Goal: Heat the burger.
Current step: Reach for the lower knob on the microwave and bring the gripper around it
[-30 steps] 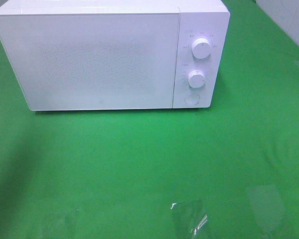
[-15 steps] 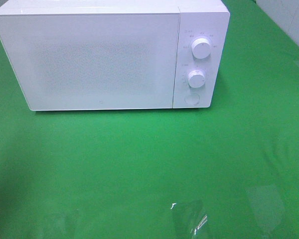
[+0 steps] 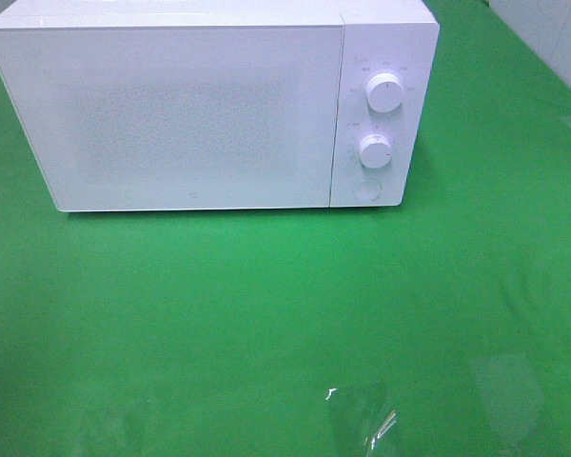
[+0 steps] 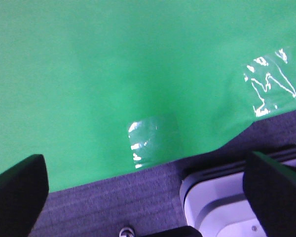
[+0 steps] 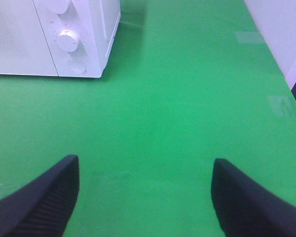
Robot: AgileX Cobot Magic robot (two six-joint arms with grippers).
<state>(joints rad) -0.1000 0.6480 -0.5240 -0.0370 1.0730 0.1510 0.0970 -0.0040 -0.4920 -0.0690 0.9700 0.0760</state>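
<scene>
The burger is out of view in every frame. A white microwave [image 3: 190, 114] stands at the back of the green table with its door shut; the right wrist view catches its control panel [image 5: 71, 39]. On that panel sit two knobs [image 3: 385, 93] [image 3: 374, 149] above a round button [image 3: 365, 188]. My left gripper [image 4: 144, 163] is open over the table's near edge, with nothing between its fingers. My right gripper [image 5: 144, 162] is open too, above bare green cloth to the right of the microwave and in front of it. Neither arm shows in the exterior high view.
Green cloth [image 3: 266, 305] covers the table, with clear tape patches [image 3: 362, 419] near the front edge. A pale wall [image 3: 552, 38] rises at the back right. Past the table edge, the left wrist view shows grey carpet [image 4: 113, 197] and a white base [image 4: 222, 197].
A dark shadow on the cloth at the left has faded. The microwave and both grippers' openings look the same.
</scene>
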